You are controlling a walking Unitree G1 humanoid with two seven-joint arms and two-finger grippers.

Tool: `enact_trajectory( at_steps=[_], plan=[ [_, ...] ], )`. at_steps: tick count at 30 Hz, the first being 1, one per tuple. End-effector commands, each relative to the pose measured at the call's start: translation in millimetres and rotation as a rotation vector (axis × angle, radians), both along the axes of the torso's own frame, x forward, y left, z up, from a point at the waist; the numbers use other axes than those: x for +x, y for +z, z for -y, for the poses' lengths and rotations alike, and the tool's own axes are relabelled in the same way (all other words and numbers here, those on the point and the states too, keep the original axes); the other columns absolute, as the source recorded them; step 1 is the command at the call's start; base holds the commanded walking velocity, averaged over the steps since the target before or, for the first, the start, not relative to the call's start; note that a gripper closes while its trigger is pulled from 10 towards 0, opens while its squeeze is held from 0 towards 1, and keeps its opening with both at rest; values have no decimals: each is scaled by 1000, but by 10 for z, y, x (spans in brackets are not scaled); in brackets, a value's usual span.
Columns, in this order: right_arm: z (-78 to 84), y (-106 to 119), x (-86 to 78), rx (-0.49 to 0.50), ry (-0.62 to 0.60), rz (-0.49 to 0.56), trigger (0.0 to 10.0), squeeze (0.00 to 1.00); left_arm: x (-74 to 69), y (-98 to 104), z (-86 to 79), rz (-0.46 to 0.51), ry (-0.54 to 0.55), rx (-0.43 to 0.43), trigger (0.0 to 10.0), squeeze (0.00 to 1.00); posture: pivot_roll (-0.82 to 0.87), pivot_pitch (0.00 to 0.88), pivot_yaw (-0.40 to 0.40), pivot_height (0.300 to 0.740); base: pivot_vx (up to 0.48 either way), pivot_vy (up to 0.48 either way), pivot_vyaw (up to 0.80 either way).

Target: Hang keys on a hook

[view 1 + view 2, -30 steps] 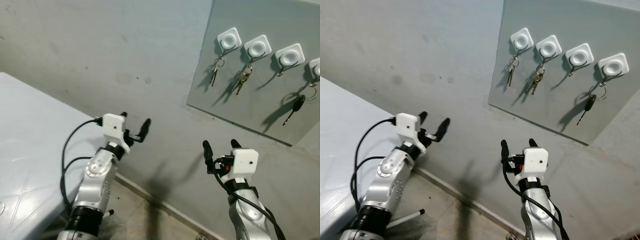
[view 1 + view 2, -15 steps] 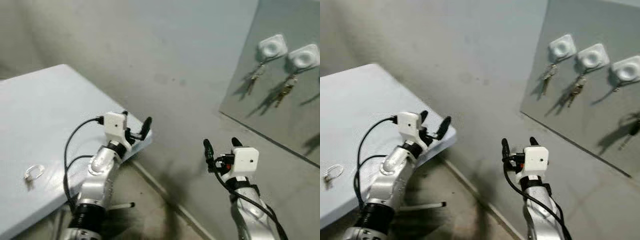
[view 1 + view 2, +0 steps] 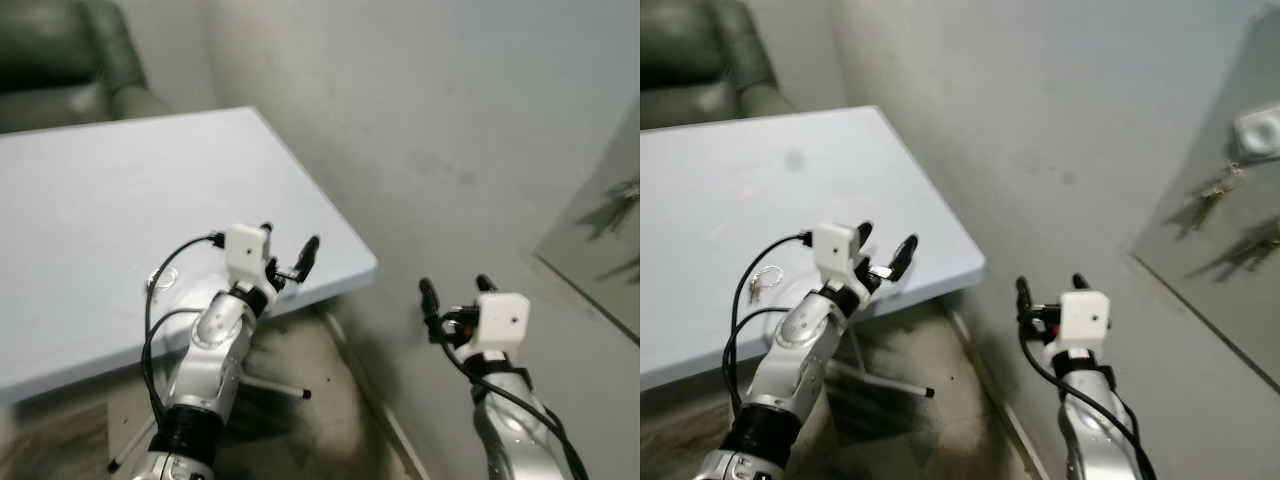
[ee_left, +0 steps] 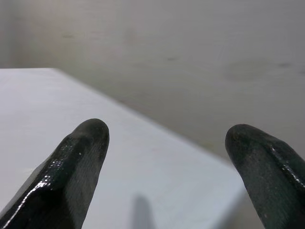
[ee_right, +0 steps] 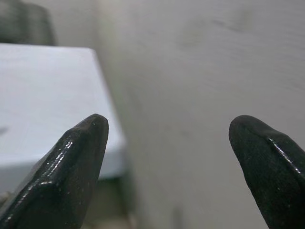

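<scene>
left gripper (image 3: pixel 288 254) and right gripper (image 3: pixel 457 290), both spread wide and empty, raised before the wall. key ring (image 3: pixel 762 283) lies on the pale table (image 3: pixel 120 200), at nine o'clock of the left gripper. hook (image 3: pixel 1257 130) at two o'clock. best approached low, fingers straddling the ring.

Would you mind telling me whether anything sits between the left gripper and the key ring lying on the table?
Nothing visible does. The left gripper hangs open above the near edge of the table, and the key ring lies on the bare tabletop beside that arm, with no other object between them.
</scene>
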State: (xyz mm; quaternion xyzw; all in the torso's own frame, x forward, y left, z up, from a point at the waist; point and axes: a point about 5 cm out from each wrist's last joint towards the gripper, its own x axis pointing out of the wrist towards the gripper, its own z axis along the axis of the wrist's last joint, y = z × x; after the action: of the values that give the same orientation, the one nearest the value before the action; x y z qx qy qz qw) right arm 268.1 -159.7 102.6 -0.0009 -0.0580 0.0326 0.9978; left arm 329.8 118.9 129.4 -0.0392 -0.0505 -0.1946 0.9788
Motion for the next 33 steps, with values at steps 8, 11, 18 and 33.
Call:
enact_trajectory(
  at_steps=[8, 11, 18, 33],
  plan=[
    [40, -7, 0, -12, 4, -6, 10000, 0, 33, 6, 48, -16, -1, 1, 10000, 0, -89, 0, -47, 740, 0, 0, 800],
    [37, -4, 5, -9, 4, -7, 10000, 0, 41, 8, 43, -15, 10, 10, 10000, 0, -89, 0, -47, 740, 0, 0, 800],
    [59, 4, 14, -12, 2, -6, 10000, 0, 14, -36, 17, -16, 16, 18, 10000, 0, -90, 0, -48, 740, 0, 0, 800],
    [223, 34, 53, -4, -62, -1, 10000, 0, 36, -82, -232, -42, 52, -15, 10000, 0, -83, 0, -59, 740, 0, 0, 369]
  ],
)
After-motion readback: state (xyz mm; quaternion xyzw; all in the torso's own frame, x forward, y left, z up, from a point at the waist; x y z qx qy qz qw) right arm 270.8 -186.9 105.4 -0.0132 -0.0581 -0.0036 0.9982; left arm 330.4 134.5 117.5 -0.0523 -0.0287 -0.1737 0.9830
